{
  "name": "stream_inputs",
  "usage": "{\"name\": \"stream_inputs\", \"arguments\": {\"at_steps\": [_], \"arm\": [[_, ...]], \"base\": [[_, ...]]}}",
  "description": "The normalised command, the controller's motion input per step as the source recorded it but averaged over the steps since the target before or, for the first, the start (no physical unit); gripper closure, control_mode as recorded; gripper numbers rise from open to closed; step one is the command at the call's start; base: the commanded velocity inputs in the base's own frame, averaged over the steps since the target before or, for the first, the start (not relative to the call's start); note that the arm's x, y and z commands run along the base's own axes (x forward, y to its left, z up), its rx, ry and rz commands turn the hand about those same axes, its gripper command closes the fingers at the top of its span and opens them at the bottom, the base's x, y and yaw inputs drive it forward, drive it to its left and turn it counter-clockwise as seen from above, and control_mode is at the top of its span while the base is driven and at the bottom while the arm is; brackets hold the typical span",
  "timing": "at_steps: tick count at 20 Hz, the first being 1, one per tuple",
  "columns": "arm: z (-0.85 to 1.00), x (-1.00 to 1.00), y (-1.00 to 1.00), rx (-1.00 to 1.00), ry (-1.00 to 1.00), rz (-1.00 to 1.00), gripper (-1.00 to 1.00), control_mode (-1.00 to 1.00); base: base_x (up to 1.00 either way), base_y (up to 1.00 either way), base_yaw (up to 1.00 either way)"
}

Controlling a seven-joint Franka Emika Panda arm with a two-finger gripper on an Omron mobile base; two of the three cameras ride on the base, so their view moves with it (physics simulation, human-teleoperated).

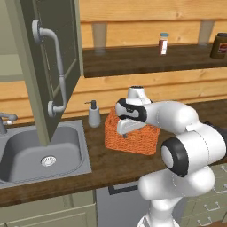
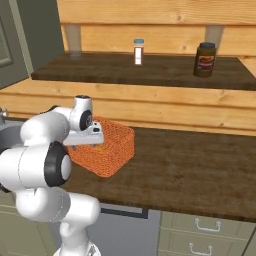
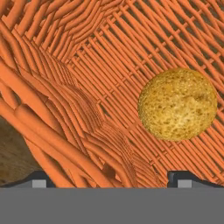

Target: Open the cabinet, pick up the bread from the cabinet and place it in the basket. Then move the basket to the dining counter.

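Item: bread [image 3: 177, 104] lay inside the basket [image 1: 131, 135]; I saw my fingers [image 3: 180, 178] spread apart, one either side of its wall.

The white arm is bent forward at the elbow, its wrist is turned down, and the pincer [image 3: 111, 177] has its two dark finger tips [image 3: 179, 178] well apart, holding nothing between them.

counter [image 2: 190, 165] | on it: basket [image 2: 112, 145], soap dispenser [image 1: 93, 114]
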Motion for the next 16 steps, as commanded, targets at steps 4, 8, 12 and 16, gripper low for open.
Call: {"name": "stream_inputs", "arguments": {"at_steps": [4, 8, 12, 16], "arm": [[-0.91, 0.0, 0.0, 0.0, 0.09, 0.09, -1.0, -1.0], [-0.84, -0.21, 0.0, 0.0, 0.03, 0.07, 1.0, -1.0], [-0.42, -0.11, -0.03, 0.0, 0.0, 0.01, 1.0, -1.0], [-0.15, -0.03, -0.12, 0.0, 0.0, 0.03, 1.0, -1.0]], "base": [[0.0, 0.0, 0.0], [0.0, 0.0, 0.0], [0.0, 0.0, 0.0], [0.0, 0.0, 0.0]]}}
